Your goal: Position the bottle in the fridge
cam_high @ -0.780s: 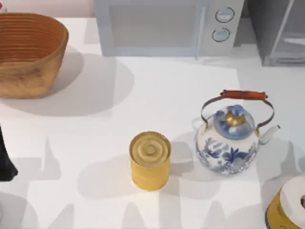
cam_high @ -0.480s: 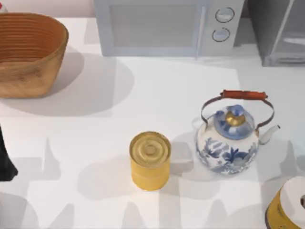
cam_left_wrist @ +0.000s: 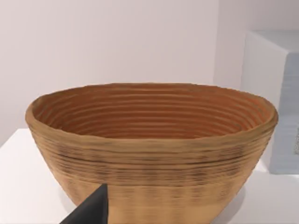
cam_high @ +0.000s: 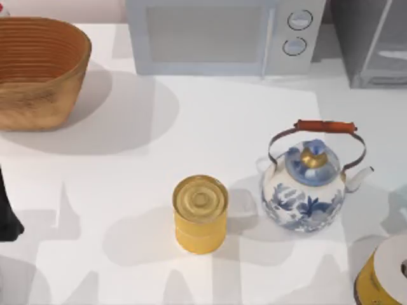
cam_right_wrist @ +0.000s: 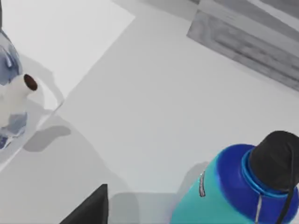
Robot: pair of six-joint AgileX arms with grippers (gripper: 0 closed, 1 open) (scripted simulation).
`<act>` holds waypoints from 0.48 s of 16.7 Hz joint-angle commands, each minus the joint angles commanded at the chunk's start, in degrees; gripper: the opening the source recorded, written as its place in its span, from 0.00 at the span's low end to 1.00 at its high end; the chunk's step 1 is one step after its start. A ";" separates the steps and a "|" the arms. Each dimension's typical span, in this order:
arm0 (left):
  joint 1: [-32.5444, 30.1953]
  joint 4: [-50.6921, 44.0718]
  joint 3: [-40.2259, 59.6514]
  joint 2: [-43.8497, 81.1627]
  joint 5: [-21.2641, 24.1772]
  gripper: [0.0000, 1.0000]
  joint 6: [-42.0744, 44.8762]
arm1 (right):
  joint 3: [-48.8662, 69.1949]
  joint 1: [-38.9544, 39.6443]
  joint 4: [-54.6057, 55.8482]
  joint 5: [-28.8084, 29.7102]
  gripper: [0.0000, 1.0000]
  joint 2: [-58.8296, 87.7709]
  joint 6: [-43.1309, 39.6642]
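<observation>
The bottle point(cam_right_wrist: 219, 191) is teal with a blue shoulder and a black cap, and it stands on the table in the right wrist view. A dark tip of my right gripper point(cam_right_wrist: 88, 211) shows beside it, apart from it and holding nothing that I can see. The fridge point(cam_high: 372, 41) is a dark grey cabinet at the table's far right corner, and its lower edge point(cam_right_wrist: 243, 42) lies beyond the bottle. My left arm point(cam_high: 6, 216) is parked at the table's left edge. A tip of my left gripper point(cam_left_wrist: 88, 212) faces the basket.
A woven basket point(cam_high: 38, 70) sits at the far left. The pale microwave point(cam_high: 222, 35) stands at the back centre. A yellow can point(cam_high: 200, 213) and a blue-and-white kettle point(cam_high: 308, 187) stand mid-table. A yellow, white-topped object point(cam_high: 385, 276) is at the near right corner.
Shadows on the right side of the table have shifted slightly. The can, kettle and basket have not moved.
</observation>
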 joint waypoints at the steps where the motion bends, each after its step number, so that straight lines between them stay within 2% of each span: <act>1: 0.00 0.00 0.00 0.00 0.00 1.00 0.00 | 2.21 -2.30 -1.04 -3.73 1.00 5.86 -4.37; 8: 0.00 0.00 0.00 0.00 0.00 1.00 0.00 | 16.61 -17.21 -7.74 -27.92 1.00 44.39 -33.05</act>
